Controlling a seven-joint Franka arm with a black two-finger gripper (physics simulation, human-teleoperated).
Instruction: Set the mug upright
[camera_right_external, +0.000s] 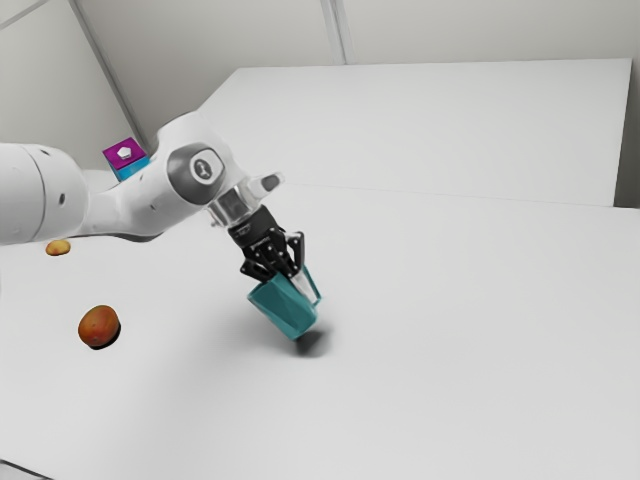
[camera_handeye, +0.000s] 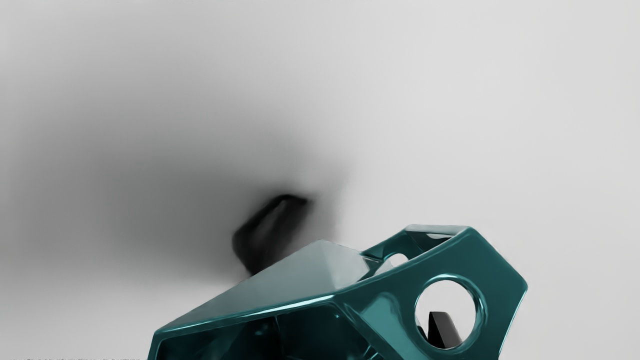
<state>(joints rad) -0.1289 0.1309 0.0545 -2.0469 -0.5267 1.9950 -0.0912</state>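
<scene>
The teal mug (camera_right_external: 286, 305) hangs tilted in the exterior view, its base pointing down toward the exterior view's right, and its handle on the upper right side. My gripper (camera_right_external: 288, 272) is at the mug's upper end, shut on the mug. In the wrist view the angular mug (camera_handeye: 260, 300) has its dark opening facing the camera. Part of my gripper (camera_handeye: 434, 334) shows through the round hole in the handle; the rest of the fingers is hidden by the mug.
A reddish-brown round fruit (camera_right_external: 99, 326) lies on the white table (camera_right_external: 450, 350) toward the exterior view's left. Farther back are a small yellow fruit (camera_right_external: 58, 247) and a purple and blue box (camera_right_external: 125, 155), partly behind the arm. A dark shadow (camera_handeye: 270, 235) lies beneath the mug.
</scene>
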